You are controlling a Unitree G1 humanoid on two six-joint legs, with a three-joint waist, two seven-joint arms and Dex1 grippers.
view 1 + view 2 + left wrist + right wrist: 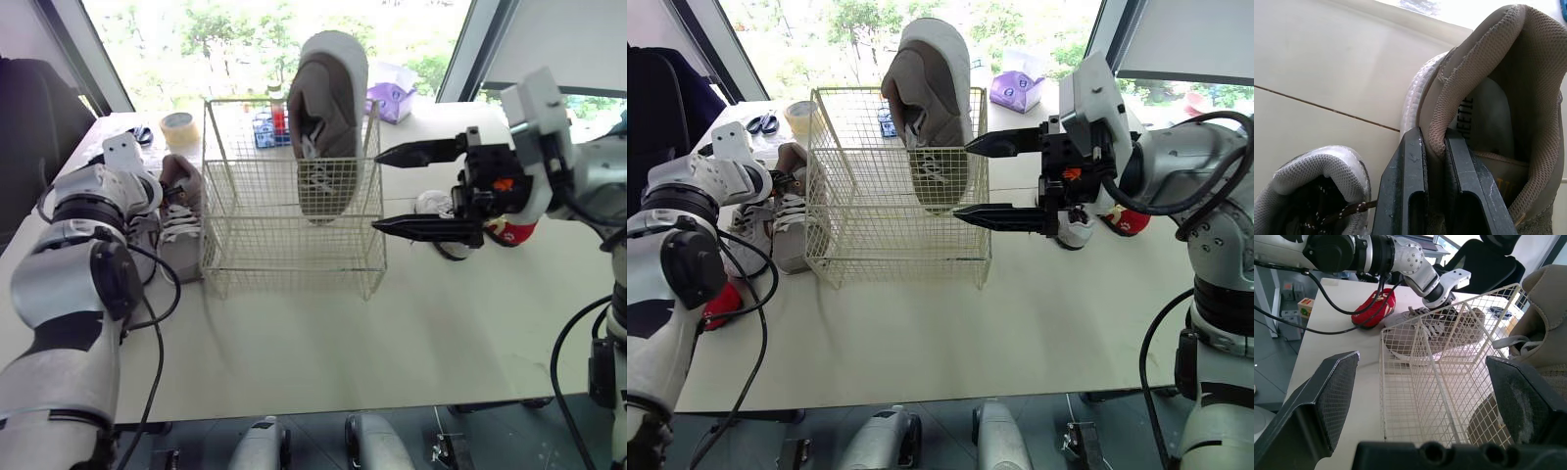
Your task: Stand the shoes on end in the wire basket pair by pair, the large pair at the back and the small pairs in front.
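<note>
Taupe shoe stands toe-down in basket — right hand wide open, left hand pinching second shoe collar.

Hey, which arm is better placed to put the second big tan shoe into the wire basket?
Left: the left gripper is shut on the tan shoe at its heel collar, beside the wire basket. The right gripper is open and empty on the basket's other side.
</note>
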